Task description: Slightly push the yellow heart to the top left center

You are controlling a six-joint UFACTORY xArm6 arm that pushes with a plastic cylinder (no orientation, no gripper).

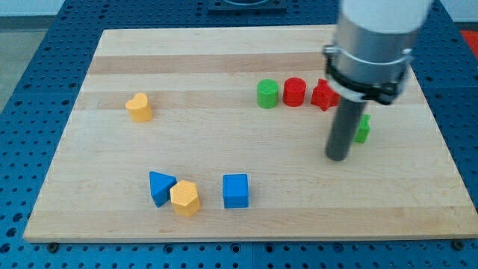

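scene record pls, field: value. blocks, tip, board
board: wooden board on a blue perforated table
my tip: right of centre, touching no block
yellow heart: the view's left, alone, far from tip
green cylinder: top centre, leftmost in a row
red cylinder: next in row
red block: partly hidden by arm
green block: mostly hidden behind rod
blue triangle: touching yellow hexagon
blue cube: bottom centre
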